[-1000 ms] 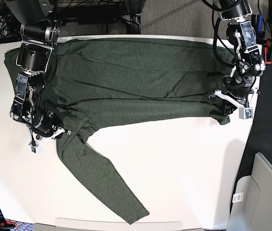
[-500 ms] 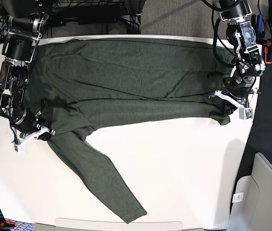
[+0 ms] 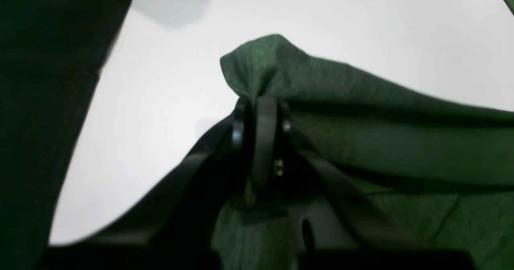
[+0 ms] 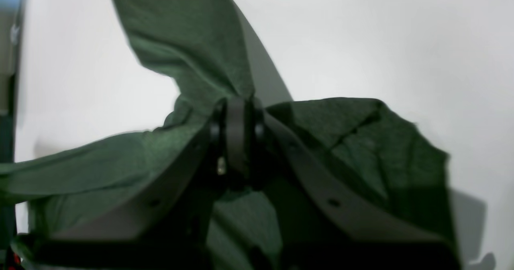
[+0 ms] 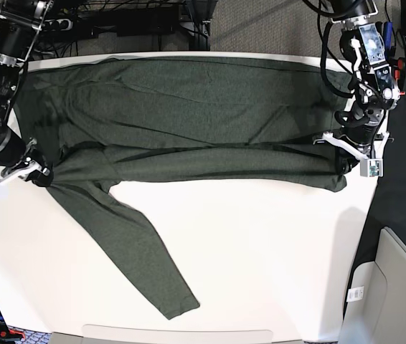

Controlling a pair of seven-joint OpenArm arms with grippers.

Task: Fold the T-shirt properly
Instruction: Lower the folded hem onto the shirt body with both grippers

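Note:
The dark olive-green T-shirt [image 5: 203, 122] lies spread across the far half of the white table [image 5: 275, 258]. One long sleeve [image 5: 131, 244] trails diagonally toward the front edge. On the base view's right, my left gripper [image 5: 348, 159] is shut on the shirt's lower right corner. The left wrist view shows the left gripper [image 3: 259, 101] pinching a peaked fold of the T-shirt [image 3: 361, 113]. On the base view's left, my right gripper [image 5: 39, 174] is shut on the fabric where the sleeve meets the body. The right wrist view shows the right gripper [image 4: 237, 101] with the T-shirt [image 4: 361, 149] bunched around it.
A black cloth [image 5: 404, 179] hangs beside the table's right edge. A grey bin [image 5: 393, 287] stands at the lower right. Cables and black equipment [image 5: 138, 21] run behind the table's far edge.
My right arm has pulled the shirt's left side toward the base view's left, and its jaws have shut on the fabric. The sleeve swung left and the body stretched flatter. The left arm barely moved.

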